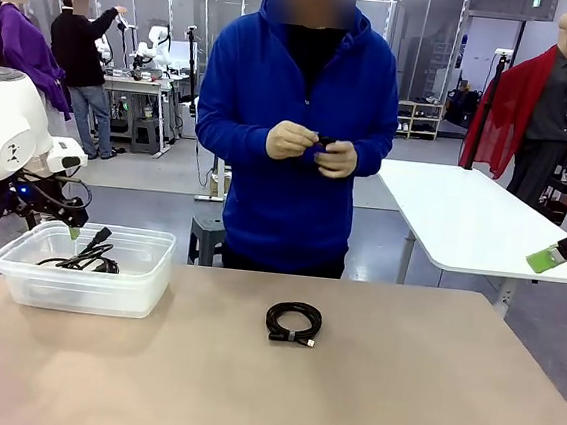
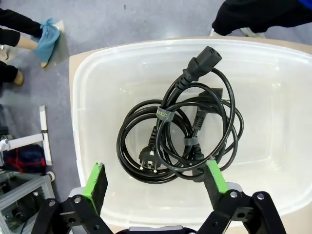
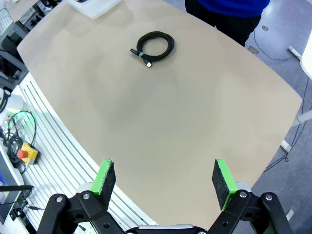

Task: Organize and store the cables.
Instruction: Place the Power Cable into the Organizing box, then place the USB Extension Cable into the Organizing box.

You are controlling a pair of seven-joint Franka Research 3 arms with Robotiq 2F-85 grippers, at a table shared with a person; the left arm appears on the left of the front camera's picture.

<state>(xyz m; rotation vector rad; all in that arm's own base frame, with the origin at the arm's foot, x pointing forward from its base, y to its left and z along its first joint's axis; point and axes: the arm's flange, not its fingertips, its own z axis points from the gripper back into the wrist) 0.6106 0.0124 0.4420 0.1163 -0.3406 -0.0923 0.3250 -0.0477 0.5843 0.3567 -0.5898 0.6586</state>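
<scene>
Front view: thin coiled cable point(image 1: 293, 323) lying mid-way on the table point(image 1: 427, 387), thick cables point(image 1: 84, 254) inside clear bin point(image 1: 16, 282); left wrist view: left end effector point(image 2: 155, 169) released above thick cables; right wrist view: right end effector point(image 3: 163, 175) released, well apart from thin coiled cable.

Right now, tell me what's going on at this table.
The left gripper hangs open over the clear bin, where coiled black power cords lie. A thin coiled cable lies untouched on the table. The right gripper is open and empty, off to the right. The person opposite handles something small and black in both hands.
</scene>
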